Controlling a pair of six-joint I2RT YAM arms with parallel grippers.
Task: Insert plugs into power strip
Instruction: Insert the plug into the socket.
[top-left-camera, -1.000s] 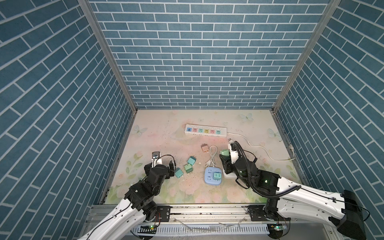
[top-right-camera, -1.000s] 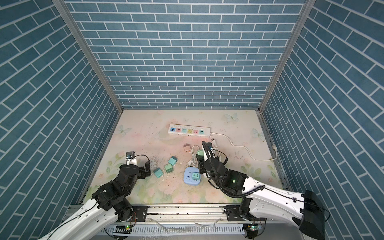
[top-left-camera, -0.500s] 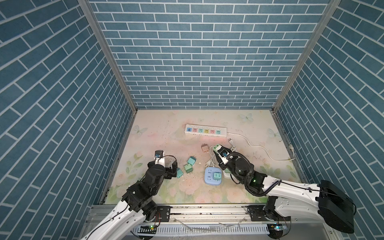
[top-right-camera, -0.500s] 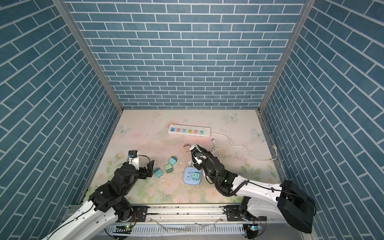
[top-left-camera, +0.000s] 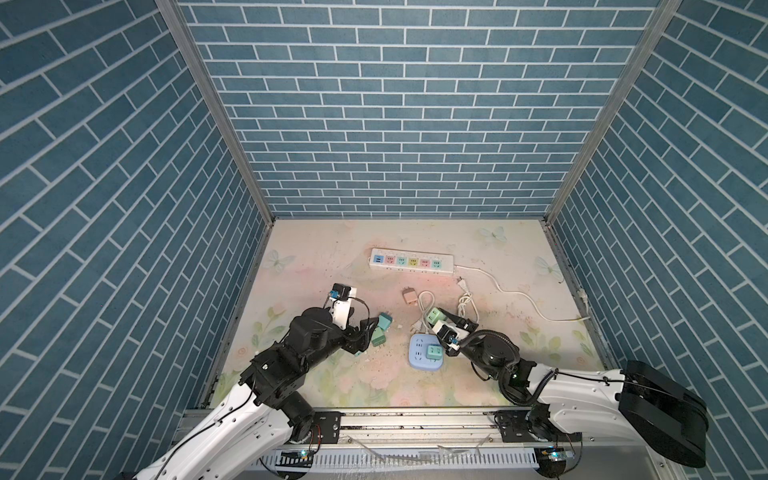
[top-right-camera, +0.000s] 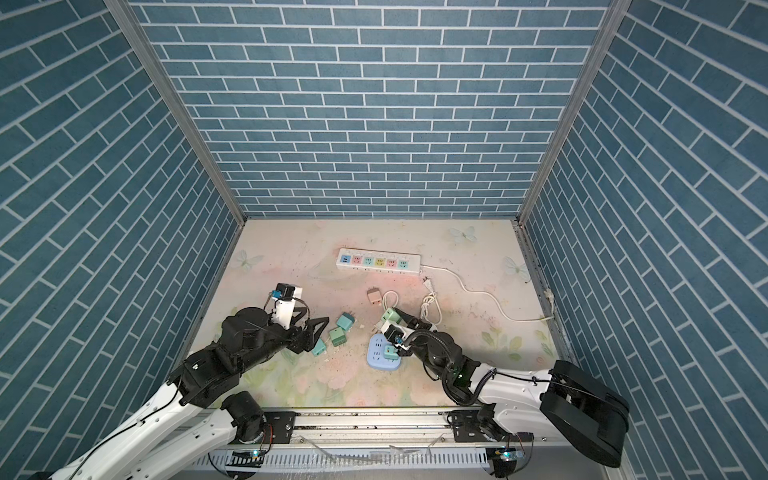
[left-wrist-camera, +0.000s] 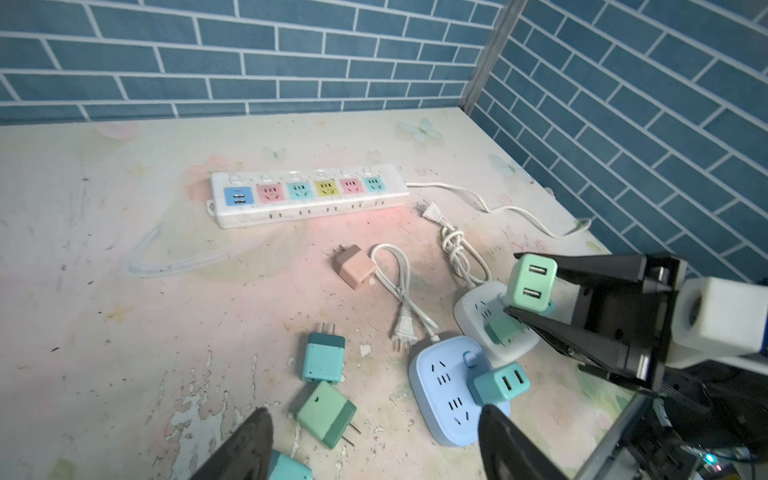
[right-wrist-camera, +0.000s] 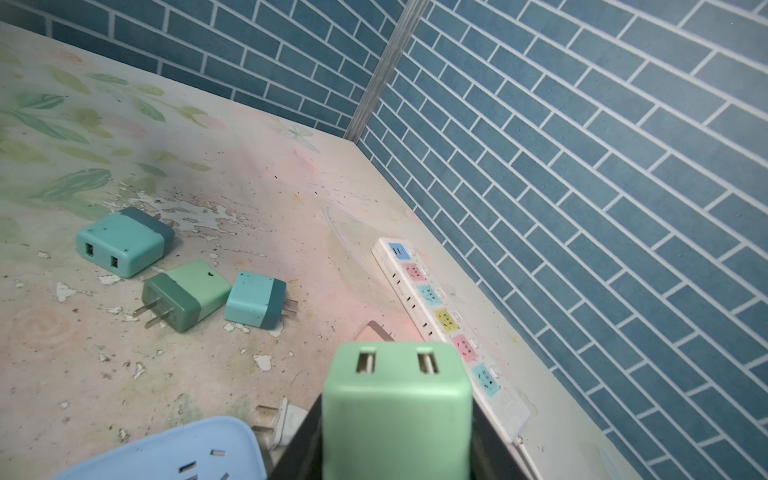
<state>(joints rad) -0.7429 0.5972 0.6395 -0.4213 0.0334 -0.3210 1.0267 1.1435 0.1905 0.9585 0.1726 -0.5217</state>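
Open bench stretches beside the long power strip, off its blue end, easy passage there. Centre's cluttered: white cords, pinkish plug, blue socket hub, three teal plugs, and the right claw gripping a green plug.

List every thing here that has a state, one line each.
long power strip, all sockets empty
blue socket block, one aqua plug seated
white socket block, one sea-green plug seated
mint plug, gripped, in no socket
right claw, shut on mint plug
left claw, open, holding nothing
pinkish plug, loose on table
far teal plug, loose on table
green plug, loose on table
near teal plug, loose by left claw
corded white plugs, unplugged
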